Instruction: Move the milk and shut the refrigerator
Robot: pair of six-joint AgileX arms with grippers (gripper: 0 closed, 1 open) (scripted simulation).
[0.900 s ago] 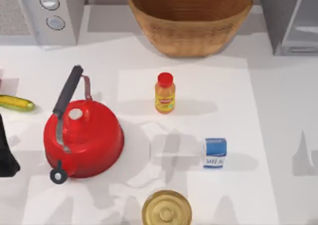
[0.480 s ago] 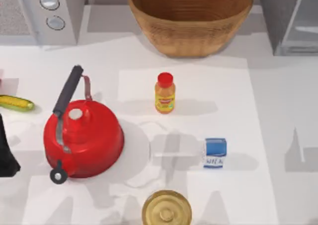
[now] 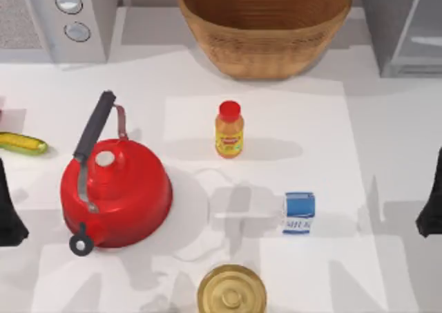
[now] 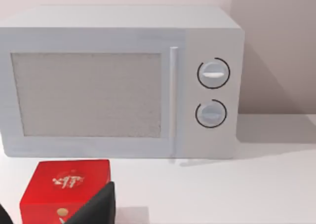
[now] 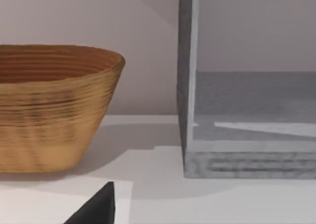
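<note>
Milk (image 3: 299, 212) stands upright on table (image 3: 387, 133), right of center, w/ orange bottle (image 3: 229, 129) well apart behind it. Refrigerator (image 3: 404, 26) at back-right corner, door open. Right gripper (image 3: 431, 216) at right edge, left gripper (image 3: 8, 220) at left edge; finger state: cannot tell.

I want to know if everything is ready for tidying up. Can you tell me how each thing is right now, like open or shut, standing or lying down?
refrigerator: open, inside shelf showing.
milk: upright on the table, not held.
orange juice bottle: upright, red cap on.
microwave: door shut.
red kettle: upright, lid on.
basket: upright, nothing visible inside.
corn: lying flat.
right pincer: at the table's right edge, holding nothing.
left pincer: at the left edge, idle.
</note>
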